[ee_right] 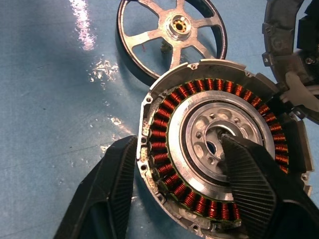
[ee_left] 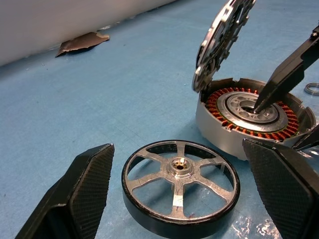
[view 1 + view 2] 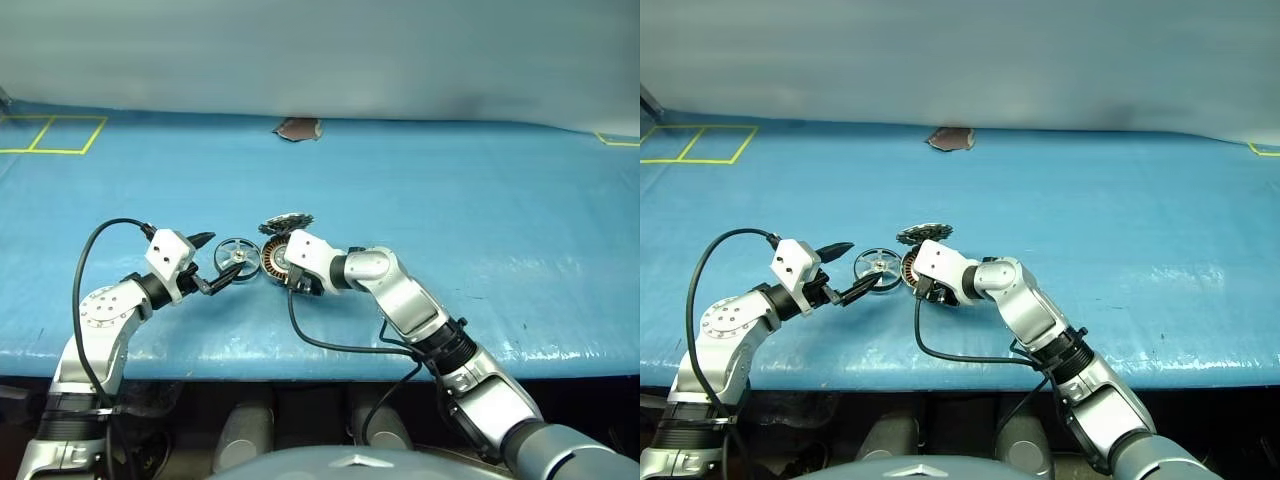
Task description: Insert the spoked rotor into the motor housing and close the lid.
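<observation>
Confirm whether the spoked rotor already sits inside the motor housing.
No: the silver spoked metal rotor lies on the blue table beside the round copper-wound housing.

Left gripper (image 3: 214, 262) points toward three o'clock, fingers spread; right gripper (image 1: 174, 184) angles toward nine o'clock, jaws apart.

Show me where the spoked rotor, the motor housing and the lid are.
spoked rotor (image 2: 180, 167), left wrist view, on its central hub.
motor housing (image 1: 172, 117), right wrist view, on the ring of copper windings.
lid (image 2: 219, 42), left wrist view, on its finned face, standing raised above the housing.
</observation>
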{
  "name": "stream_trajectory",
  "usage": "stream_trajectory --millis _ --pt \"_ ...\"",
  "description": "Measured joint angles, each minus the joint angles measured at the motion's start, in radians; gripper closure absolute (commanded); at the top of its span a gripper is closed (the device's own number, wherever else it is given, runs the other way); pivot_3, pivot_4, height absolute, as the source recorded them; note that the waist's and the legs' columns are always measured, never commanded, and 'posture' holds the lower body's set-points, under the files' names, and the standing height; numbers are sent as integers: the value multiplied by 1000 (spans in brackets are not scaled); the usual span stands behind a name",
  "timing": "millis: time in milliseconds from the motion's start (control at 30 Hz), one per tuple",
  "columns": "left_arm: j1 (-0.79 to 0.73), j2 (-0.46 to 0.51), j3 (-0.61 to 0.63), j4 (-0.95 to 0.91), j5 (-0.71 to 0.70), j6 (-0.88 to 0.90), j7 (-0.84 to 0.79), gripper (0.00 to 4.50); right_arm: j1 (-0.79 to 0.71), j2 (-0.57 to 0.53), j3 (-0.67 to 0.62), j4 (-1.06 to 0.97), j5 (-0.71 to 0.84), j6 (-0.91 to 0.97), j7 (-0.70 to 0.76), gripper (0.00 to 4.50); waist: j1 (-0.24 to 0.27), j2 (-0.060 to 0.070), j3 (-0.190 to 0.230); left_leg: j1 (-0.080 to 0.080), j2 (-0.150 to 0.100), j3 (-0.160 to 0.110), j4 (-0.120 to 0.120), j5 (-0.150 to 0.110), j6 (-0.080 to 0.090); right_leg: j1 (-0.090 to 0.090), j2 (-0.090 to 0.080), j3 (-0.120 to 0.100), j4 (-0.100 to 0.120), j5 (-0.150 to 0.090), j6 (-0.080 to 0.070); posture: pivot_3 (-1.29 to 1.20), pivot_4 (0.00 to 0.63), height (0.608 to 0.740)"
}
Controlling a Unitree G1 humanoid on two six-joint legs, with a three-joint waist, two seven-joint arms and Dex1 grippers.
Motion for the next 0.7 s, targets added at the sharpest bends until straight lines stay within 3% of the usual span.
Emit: stream_trajectory --millis 200,400,700 --pt "-1 1 0 1 0 0 -2 0 53 14 -93 -94 85 56 -31 836 12 0 0 -8 0 0 0 4 4 -7 0 -1 -1 0 0 0 150 740" --pt "-7 1 -8 3 0 0 -17 0 117 -8 -263 -315 195 99 -79 836 10 0 0 -16 3 0 -1 4 3 -11 3 -1 -1 3 3 0 150 740" --pt "-52 16 -19 30 -1 4 -70 0 405 -117 -438 -406 220 123 -188 836 8 0 0 -16 6 3 0 4 3 -11 4 -1 -1 0 -3 0 150 740"
